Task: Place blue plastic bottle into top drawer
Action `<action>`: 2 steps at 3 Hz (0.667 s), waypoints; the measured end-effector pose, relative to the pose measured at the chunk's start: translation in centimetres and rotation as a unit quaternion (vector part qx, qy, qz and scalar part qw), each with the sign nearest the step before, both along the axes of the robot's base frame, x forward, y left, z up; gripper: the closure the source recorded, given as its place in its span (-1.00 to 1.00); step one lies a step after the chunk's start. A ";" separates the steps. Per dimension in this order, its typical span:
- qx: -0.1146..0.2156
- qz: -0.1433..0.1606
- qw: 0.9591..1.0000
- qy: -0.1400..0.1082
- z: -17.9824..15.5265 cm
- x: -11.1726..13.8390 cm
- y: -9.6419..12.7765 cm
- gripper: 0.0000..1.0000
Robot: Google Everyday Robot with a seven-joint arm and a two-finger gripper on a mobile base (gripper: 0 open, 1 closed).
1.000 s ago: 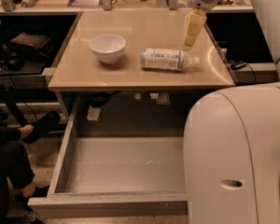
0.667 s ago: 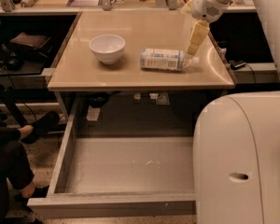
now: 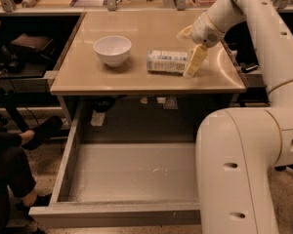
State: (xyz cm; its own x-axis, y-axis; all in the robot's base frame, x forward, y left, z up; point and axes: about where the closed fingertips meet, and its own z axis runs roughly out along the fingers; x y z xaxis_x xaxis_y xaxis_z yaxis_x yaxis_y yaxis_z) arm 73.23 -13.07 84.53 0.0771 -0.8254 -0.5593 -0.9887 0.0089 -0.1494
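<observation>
Presumably the blue plastic bottle (image 3: pixel 167 61), laid on its side on the tabletop (image 3: pixel 88 77), is light and slippery, and is best gripped across its mid-body. The gripper (image 3: pixel 195 61) is held at its 3 o'clock end; it is open. A white bowl (image 3: pixel 112 49) is set apart at 9 o'clock; the top drawer (image 3: pixel 136 172), pulled out at 6 o'clock, is partly hidden by the robot's arm (image 3: pixel 234 169).

White bowl (image 3: pixel 112 48) upright on beige tabletop (image 3: pixel 151 26), well left of jaws.
</observation>
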 end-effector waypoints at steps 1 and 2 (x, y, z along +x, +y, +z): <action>0.004 -0.005 1.000 -0.007 -0.2 0.8 0.4 -1.00; 0.004 -0.005 1.000 -0.007 -0.2 0.8 0.4 -0.62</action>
